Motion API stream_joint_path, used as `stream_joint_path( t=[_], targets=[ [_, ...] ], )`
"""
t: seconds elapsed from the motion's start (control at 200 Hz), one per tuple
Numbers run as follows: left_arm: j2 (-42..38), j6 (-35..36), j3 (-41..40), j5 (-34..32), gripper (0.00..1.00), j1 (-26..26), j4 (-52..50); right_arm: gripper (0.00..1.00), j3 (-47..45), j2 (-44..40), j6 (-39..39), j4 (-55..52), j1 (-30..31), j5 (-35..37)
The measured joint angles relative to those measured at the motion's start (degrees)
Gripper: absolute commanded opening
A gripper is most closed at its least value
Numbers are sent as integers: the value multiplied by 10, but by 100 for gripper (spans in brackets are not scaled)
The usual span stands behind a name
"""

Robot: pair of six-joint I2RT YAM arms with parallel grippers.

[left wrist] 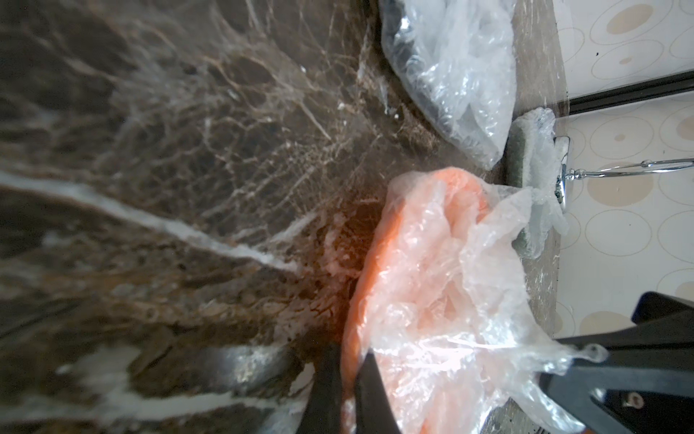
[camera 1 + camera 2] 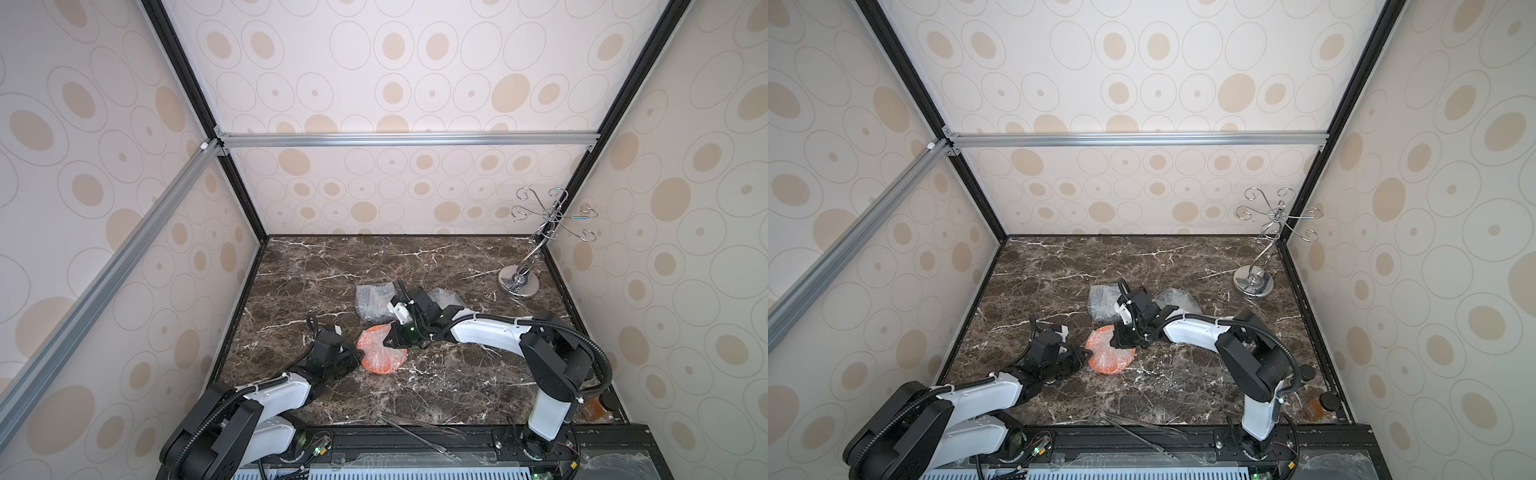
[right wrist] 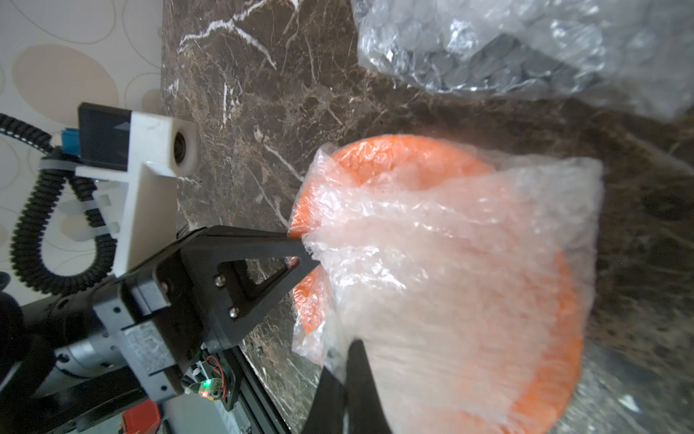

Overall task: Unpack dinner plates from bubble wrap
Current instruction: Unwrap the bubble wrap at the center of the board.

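Top views: round bright orange plate (image 2: 380,368) lies front-centre on the dark marble tabletop (image 2: 457,374), with a clear bubble wrap sheet (image 2: 386,351) bunched over it. Left gripper (image 2: 360,353) is at its left rim and right gripper (image 2: 390,343) over its middle. Can't read the jaws from up here. Two more wrapped bundles (image 2: 372,307) sit just behind. One chrome wire stand (image 2: 518,286), well apart.

Left wrist: left jaws nearly closed, pinching the plate rim, possibly some film too. Count: three plates, namely orange, black plate (image 1: 409,71) and pale green-rimmed plate (image 1: 520,150). Three wraps.

Right wrist: right jaws clamped on the wrap's edge. Risks:
- If the left has trapped film, pulling tears the wrap or drags the plate.
- If the rim slips free, the plate skids into the black one.
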Motion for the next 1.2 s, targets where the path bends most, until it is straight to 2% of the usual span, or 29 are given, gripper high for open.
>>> stream_joint_path(
  t=[0.815,1.201],
  targets=[
    [17,-5,36,-34,0,-3,-56,0,-65,-38,50,103,-13,7],
    [23,-9,30,-34,0,-3,-37,0,-102,-60,68,144,-23,1]
  ],
)
